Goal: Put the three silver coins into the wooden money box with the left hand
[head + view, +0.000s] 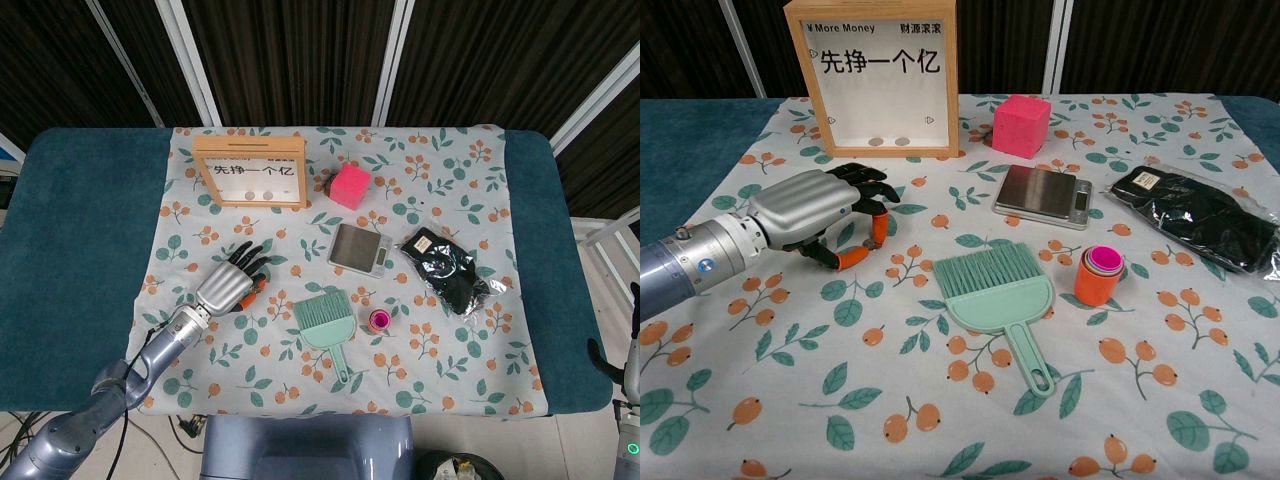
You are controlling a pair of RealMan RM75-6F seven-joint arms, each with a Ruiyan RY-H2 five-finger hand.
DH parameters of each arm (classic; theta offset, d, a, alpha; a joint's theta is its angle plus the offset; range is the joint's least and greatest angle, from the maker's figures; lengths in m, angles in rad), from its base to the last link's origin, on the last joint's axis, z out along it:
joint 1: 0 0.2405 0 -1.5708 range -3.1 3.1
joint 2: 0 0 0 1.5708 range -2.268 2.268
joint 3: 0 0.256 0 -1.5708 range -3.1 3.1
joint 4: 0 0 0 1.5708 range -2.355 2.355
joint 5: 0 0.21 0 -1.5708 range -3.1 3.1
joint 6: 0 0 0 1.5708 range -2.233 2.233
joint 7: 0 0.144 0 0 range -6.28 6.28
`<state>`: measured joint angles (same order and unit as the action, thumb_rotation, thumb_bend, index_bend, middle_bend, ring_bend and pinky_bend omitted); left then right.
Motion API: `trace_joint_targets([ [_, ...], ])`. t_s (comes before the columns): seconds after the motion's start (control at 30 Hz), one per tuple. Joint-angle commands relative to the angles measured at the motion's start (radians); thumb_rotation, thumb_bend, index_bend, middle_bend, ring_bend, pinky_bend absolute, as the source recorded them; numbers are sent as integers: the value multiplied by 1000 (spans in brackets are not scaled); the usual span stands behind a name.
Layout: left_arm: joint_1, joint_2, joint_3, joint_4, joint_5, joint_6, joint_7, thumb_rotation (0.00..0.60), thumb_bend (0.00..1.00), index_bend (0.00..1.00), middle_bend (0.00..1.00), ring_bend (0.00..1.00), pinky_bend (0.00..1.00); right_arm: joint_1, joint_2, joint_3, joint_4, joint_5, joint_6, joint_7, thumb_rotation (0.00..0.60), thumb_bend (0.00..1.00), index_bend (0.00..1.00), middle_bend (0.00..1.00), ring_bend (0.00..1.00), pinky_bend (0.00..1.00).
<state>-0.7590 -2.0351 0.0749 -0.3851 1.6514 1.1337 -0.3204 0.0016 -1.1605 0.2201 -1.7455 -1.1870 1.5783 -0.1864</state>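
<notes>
The wooden money box (250, 171) (872, 78) stands upright at the back left of the cloth, and two silver coins (889, 141) lie behind its clear front. My left hand (231, 280) (818, 208) hovers low over the cloth in front of the box, palm down. Its fingers curve downward and the thumb stays apart from them. A small silver coin (872, 243) seems to lie between the orange fingertips (880, 226), partly hidden. It seems to be in the hand's grasp. My right hand (628, 372) is only a sliver at the right edge, off the table.
A pink cube (350, 185) sits right of the box. A small scale (358, 249), a teal dustpan brush (324, 324), stacked orange and pink cups (378, 321) and a black bagged item (447, 268) lie across the middle and right of the floral cloth (440, 370).
</notes>
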Motion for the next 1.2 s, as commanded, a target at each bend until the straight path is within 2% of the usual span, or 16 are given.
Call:
trace_joint_targets([
  [0.03,-5,2,-3,-4,-5,-17,9,600,389,464,134,0,0,0,0,1,0,0,0,0,600,358,36,21,24,0],
  [0.87,-16,36,-22,-83,-29,-71,82,600,383,441,119,0,0,1,-3,-1,5,-11,6,1,600,358,48,21,24,0],
  [1.2,-12,46,-28,-110,-35,-66,101,600,384,575,166,18,2,1,-6,-1,6,-11,8,0,600,358,48,21,23,0],
])
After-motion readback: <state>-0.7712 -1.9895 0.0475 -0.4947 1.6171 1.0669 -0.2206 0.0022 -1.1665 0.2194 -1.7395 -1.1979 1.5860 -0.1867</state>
